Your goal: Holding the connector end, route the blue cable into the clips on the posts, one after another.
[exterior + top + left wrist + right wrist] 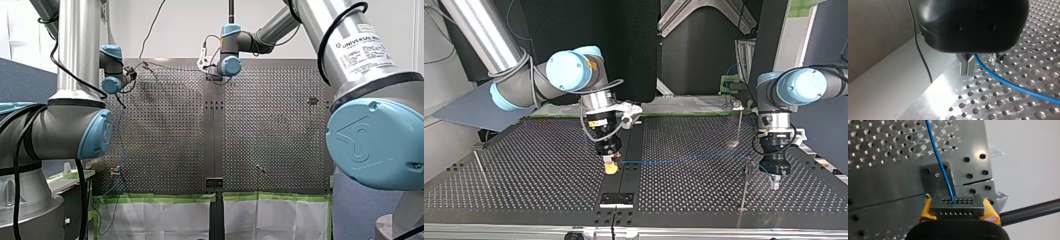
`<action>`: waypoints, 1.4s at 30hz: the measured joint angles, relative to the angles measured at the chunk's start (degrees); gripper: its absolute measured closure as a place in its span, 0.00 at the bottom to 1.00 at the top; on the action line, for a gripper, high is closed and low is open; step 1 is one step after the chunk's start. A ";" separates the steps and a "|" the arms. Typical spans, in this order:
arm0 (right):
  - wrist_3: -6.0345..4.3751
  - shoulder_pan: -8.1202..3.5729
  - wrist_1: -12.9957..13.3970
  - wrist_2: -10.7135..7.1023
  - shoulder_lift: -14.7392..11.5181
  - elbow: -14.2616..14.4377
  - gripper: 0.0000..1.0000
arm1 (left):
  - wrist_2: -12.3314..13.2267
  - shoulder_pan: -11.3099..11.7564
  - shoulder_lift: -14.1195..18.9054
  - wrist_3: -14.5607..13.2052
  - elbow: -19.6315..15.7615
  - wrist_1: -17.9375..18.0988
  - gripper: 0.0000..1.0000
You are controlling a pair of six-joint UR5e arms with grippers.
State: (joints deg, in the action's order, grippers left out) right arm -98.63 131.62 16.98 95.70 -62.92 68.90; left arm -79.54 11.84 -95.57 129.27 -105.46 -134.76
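One connector [957,206] sits clamped in my right pincer [958,210].

The perforated metal bench [524,165] is two panels meeting at a plain strip [633,140] down the middle, and a small dark plate [616,199] sits on that strip at the top view's near edge. In the front view a band of green tape [160,198] runs left to right along the bench's near edge, with white sheeting [160,220] just nearer than it. A grey board [469,107] leans, tilted, past the bench's far left corner in the top view.
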 joint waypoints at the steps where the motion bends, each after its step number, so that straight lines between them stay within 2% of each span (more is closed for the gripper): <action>1: 0.00 -0.07 0.00 0.22 0.13 -0.01 1.00 | 0.01 -0.09 -0.06 -0.02 0.00 -0.10 1.00; 6: -0.26 -0.56 -0.01 1.36 0.43 -0.02 1.00 | -0.05 -0.83 -0.22 -0.30 0.00 -0.46 1.00; 13: -1.13 -1.89 -0.07 2.86 0.85 -0.02 1.00 | -0.34 -0.95 -0.25 -0.50 0.01 -0.47 1.00; 21: -1.64 -2.59 -0.04 3.21 0.97 0.01 1.00 | -0.88 -0.28 -0.26 -0.51 0.01 -0.39 1.00; 27: -1.49 -2.64 0.12 1.72 1.03 -0.01 1.00 | -1.02 0.10 -0.26 -0.57 0.01 -0.18 1.00; 32: -1.49 -2.27 0.34 -1.07 1.09 -0.74 1.00 | -1.13 0.44 -0.26 -0.53 -0.01 0.50 1.00; 35: -1.88 -2.03 0.28 -2.74 1.18 -1.69 1.00 | -1.22 0.53 -0.26 -0.52 -0.01 0.69 1.00; 38: -2.33 -1.80 0.05 -3.45 1.68 -2.76 1.00 | -1.25 0.63 -0.28 -0.49 -0.01 0.84 1.00; 42: -2.31 -1.00 -1.30 -3.78 3.18 -4.70 1.00 | -0.97 0.49 -1.08 -0.30 0.16 1.18 1.00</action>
State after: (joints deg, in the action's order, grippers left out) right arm -100.94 130.61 15.68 91.91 -59.74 64.20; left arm -80.51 12.32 -96.65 128.97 -105.30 -133.58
